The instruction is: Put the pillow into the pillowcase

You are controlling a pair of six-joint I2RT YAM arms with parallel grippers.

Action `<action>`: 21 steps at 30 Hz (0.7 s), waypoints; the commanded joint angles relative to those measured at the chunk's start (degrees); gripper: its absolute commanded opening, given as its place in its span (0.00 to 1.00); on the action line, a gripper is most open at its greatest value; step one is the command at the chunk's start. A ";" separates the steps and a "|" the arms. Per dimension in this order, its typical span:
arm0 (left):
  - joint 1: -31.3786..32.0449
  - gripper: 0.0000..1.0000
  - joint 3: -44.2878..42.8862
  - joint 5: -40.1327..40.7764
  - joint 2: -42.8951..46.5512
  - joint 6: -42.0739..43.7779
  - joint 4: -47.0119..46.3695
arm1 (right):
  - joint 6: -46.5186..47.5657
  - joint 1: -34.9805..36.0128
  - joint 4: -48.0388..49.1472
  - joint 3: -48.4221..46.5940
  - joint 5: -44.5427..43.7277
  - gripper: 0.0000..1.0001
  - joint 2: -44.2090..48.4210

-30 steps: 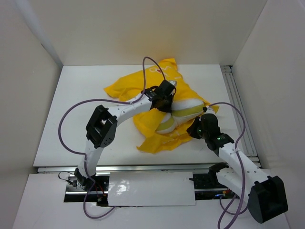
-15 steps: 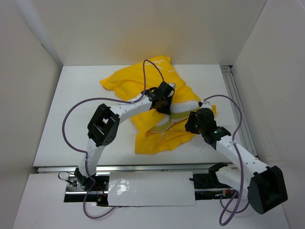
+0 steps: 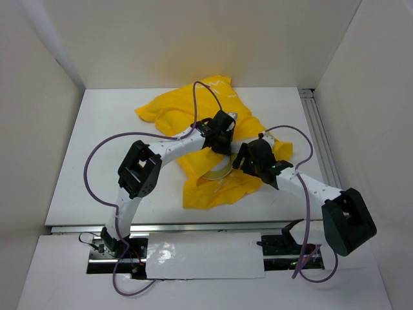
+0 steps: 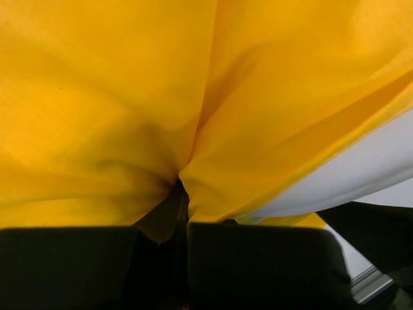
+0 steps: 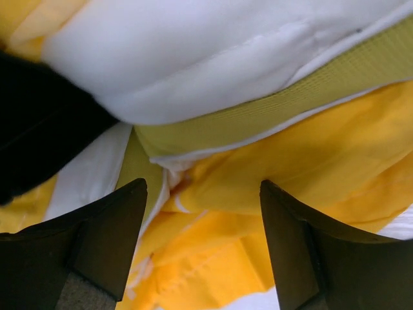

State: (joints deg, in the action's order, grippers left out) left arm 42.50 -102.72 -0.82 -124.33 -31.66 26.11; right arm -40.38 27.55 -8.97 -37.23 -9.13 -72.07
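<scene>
The bright yellow pillowcase (image 3: 193, 116) lies crumpled mid-table. Only a small white and olive end of the pillow (image 3: 218, 172) shows from it in the top view. My left gripper (image 3: 224, 143) is shut on a fold of the pillowcase (image 4: 116, 97), the cloth pinched between its jaws (image 4: 184, 219), with white pillow (image 4: 381, 161) to its right. My right gripper (image 3: 240, 160) stands open just right of the pillow's exposed end. In the right wrist view its fingers (image 5: 202, 187) straddle yellow pillowcase (image 5: 303, 168) below the white pillow (image 5: 193, 58) and its olive edge band (image 5: 258, 116); nothing is held.
White walls enclose the table on three sides. A metal rail (image 3: 322, 148) runs along the right edge. Purple cables (image 3: 97, 161) loop over the table by each arm. The left arm's black body (image 5: 39, 123) sits close to my right gripper.
My right gripper has opened and moved left toward the pillow's end. Much less of the pillow shows. The pillowcase has shifted slightly left. The left gripper keeps its grip.
</scene>
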 commanded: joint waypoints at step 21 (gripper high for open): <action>-2.95 0.00 2.52 5.30 1.99 0.46 4.39 | -11.83 0.75 -0.62 -2.58 -9.86 0.54 -11.42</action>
State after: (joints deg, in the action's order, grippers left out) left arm 41.91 -101.82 -1.61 -123.07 -31.73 26.24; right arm -51.68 28.75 -11.51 -38.94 -17.98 -82.41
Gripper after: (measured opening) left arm 0.076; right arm 0.577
